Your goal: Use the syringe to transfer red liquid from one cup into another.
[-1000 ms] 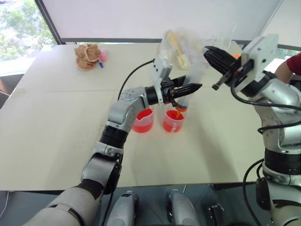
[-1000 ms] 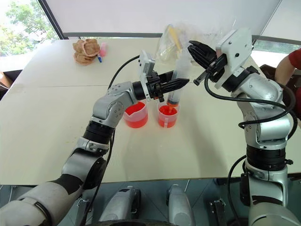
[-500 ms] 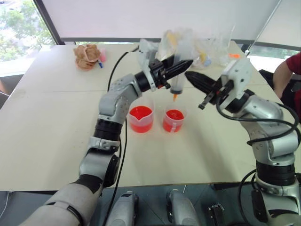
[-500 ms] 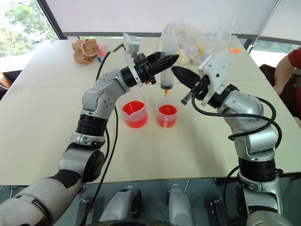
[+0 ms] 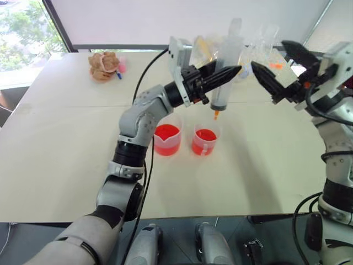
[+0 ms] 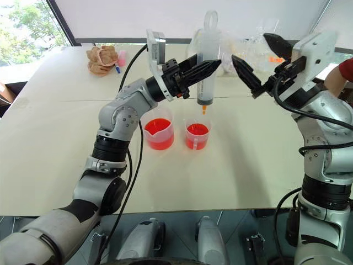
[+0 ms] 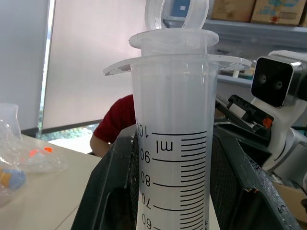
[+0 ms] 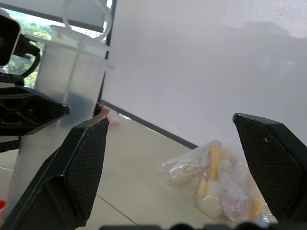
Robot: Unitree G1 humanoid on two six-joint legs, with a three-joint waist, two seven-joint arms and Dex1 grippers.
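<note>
The syringe hangs upright in the clamped left gripper, tip above the smaller cup, beside the beaker on the pale table. The right gripper gapes nearby. Plastic bags and a window lie beyond.

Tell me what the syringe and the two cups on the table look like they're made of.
The syringe: probably clear, slightly frosted plastic; you see through the barrel, black graduations are printed on it, and its tip is orange. The larger spouted cup and the smaller cup: likely thin, glossy clear plastic, since the red liquid shows through their walls. Glass can't be ruled out.
</note>
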